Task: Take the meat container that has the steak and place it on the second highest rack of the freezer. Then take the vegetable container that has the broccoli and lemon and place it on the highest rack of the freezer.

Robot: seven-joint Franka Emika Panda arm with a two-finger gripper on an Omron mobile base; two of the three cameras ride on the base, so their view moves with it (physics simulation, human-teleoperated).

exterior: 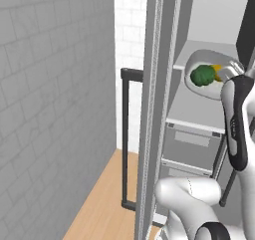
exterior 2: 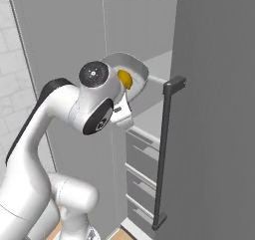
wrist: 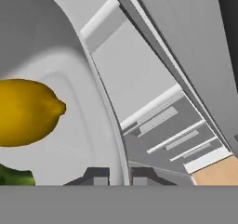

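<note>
The white arm is raised from the base, bent at the elbow and stretched forward at about shoulder height. In the right base view the round dark joint of the wrist is turned toward the camera. In the hand view the pincer (wrist: 120, 175) is seen with its two dark fingertips (wrist: 96, 175) close together, and a thin rim is clamped between them.

My tool (wrist: 116, 175) looks dark and matt. The vegetable container (wrist: 69, 102) it pinches looks like smooth pale plastic with a soft shine. The lemon (wrist: 25, 111) has smooth, slightly shiny yellow skin. The broccoli (exterior: 202, 75) looks bumpy and dull green. The freezer (exterior 2: 214, 109) is flat matt grey. The floor (exterior: 107, 204) looks like light wood.
</note>
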